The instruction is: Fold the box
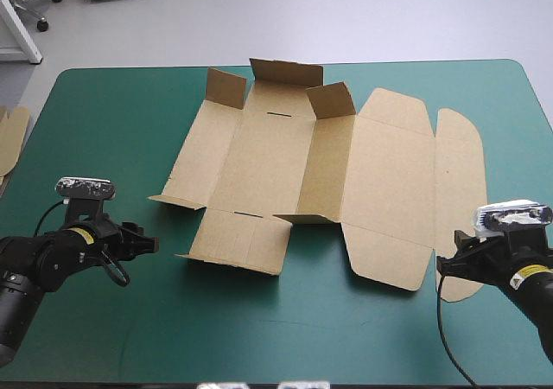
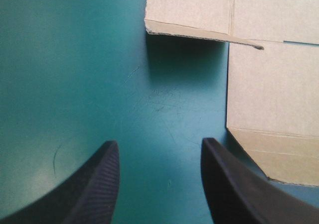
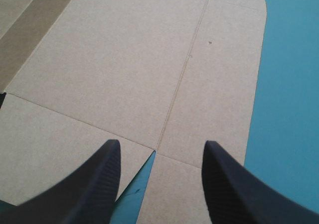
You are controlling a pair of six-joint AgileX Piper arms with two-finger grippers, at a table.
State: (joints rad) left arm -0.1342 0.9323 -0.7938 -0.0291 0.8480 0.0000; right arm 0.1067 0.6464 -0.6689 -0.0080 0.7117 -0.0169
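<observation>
The box lies opened out as a cut brown sheet on the teal-green cover. Most of the box is flat. At its far edge three flaps stand up: a left flap, a taller middle flap and a right flap. At its near edge the near panel lifts slightly off the cover and throws a shadow. The wide lid panel forms the box's right part. The rounded strip is the box's rightmost edge. Both lie flat.

The left gripper sits low, to the left of the box's near panel and apart from it. Its black fingers are spread, with only bare cover between them. In the left wrist view a corner of the box lies just beside one finger. Ahead, a thin side flap of the box is tilted up, with shadow beneath it.

The right gripper is at the box's near right corner, over the rounded strip. Its fingers are also spread and hold nothing. In the right wrist view the box's flat board fills the space ahead of them, and a narrow cut in the box's edge shows between them. Whether they touch the box I cannot tell.

More board shows far to the left of the box.
</observation>
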